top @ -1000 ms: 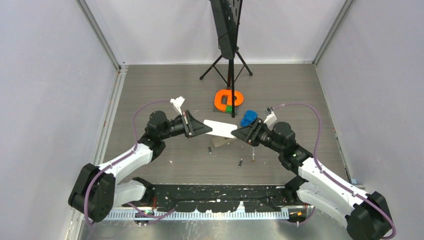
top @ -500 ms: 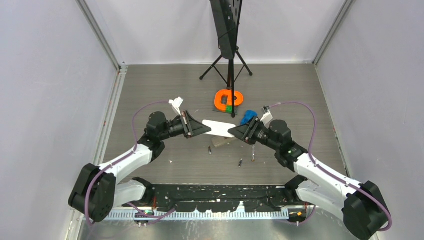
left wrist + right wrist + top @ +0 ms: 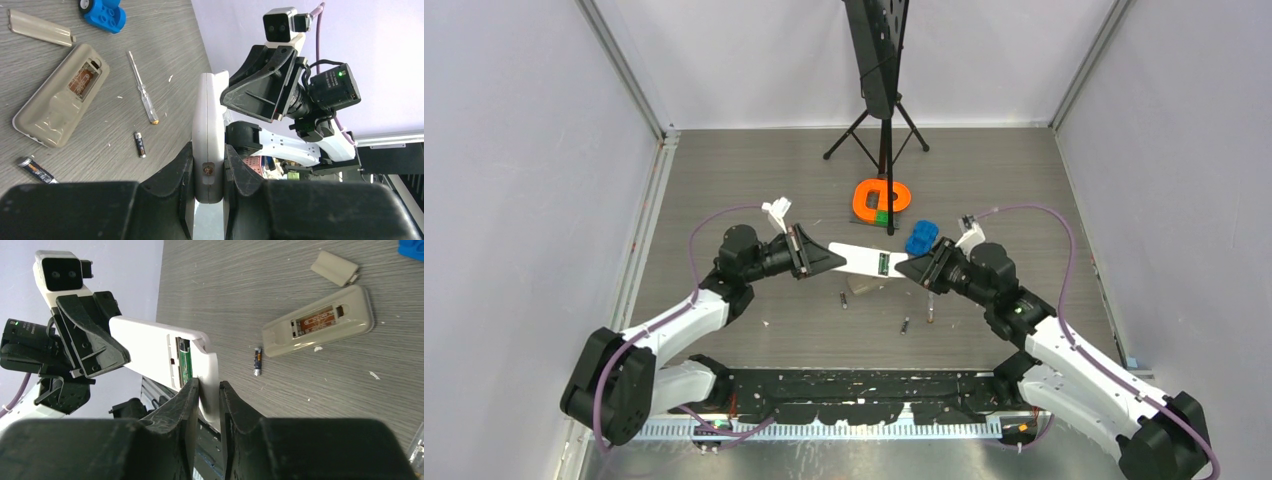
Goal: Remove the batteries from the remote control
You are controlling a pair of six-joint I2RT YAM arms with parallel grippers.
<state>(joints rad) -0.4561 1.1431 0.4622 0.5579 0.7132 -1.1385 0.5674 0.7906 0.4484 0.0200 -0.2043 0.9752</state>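
A white remote control [image 3: 856,258] hangs above the table, held between both arms. My left gripper [image 3: 208,150] is shut on its near end [image 3: 208,125]. My right gripper [image 3: 208,385] is shut on the opposite end, on a white end piece [image 3: 209,375] that has slid back. Green batteries show beside that piece. Two batteries [image 3: 140,144] [image 3: 33,169] lie loose on the table below. In the right wrist view one battery [image 3: 257,360] lies near a beige remote [image 3: 320,329] with an open compartment.
A loose beige cover [image 3: 40,28], a thin metal-tipped stick tool [image 3: 143,95] and a blue toy [image 3: 921,237] lie round the beige remote. An orange ring [image 3: 882,198] and a black tripod stand [image 3: 885,120] are farther back. Grey walls close in both sides.
My right gripper has closed on the white remote's end. That end piece has drawn to the right, and green batteries now show. The left arm has held still.
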